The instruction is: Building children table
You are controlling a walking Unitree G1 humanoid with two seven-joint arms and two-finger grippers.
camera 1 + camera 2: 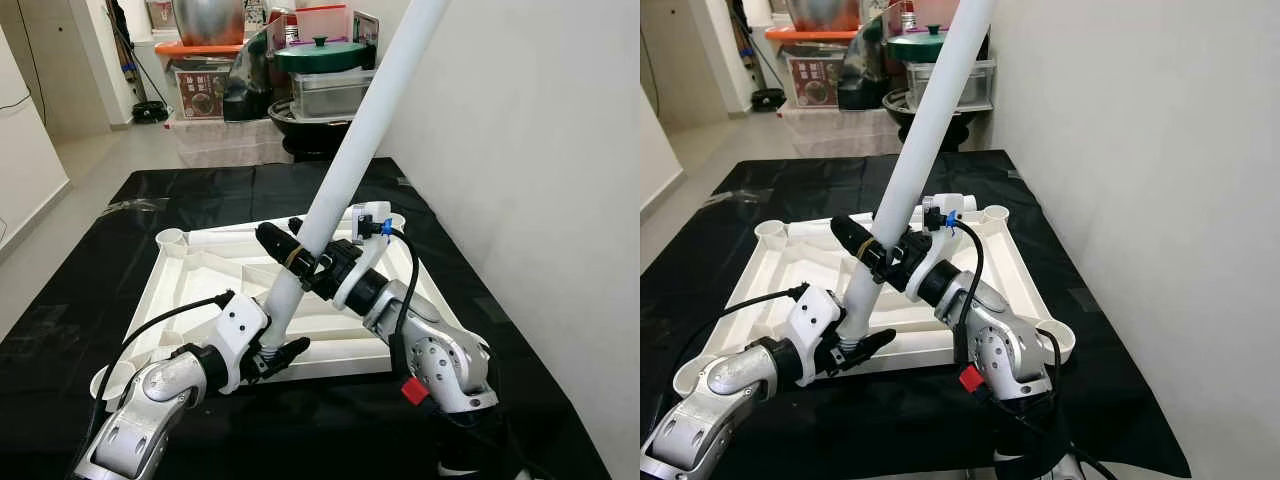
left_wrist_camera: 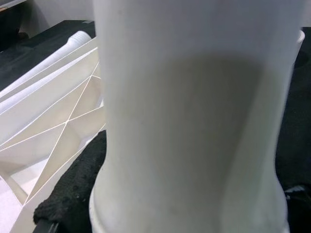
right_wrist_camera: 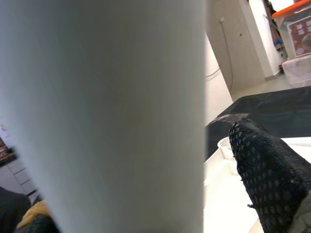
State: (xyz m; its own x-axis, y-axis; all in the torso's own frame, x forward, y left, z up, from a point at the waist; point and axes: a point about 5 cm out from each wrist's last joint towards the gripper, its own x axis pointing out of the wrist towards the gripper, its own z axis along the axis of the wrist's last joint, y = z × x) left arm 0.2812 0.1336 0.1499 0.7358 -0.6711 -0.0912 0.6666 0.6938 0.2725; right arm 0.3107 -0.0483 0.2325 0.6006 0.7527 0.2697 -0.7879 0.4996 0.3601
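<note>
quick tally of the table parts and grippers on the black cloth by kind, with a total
white table leg, held tilted by both grippers: 1
white tabletop, lying upside down with ribs and corner sockets showing: 1
grippers on the leg: 2, the left gripper near its lower end and the right gripper higher up
black cloth under it all: 1
another white table leg, lying along the tabletop's far edge: 1
total: at least 6

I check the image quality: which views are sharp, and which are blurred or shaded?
Both eye views are sharp and evenly lit; left wrist view shows the white leg soft, its lower part shaded; right wrist view blurs the leg, one black finger sharper.
</note>
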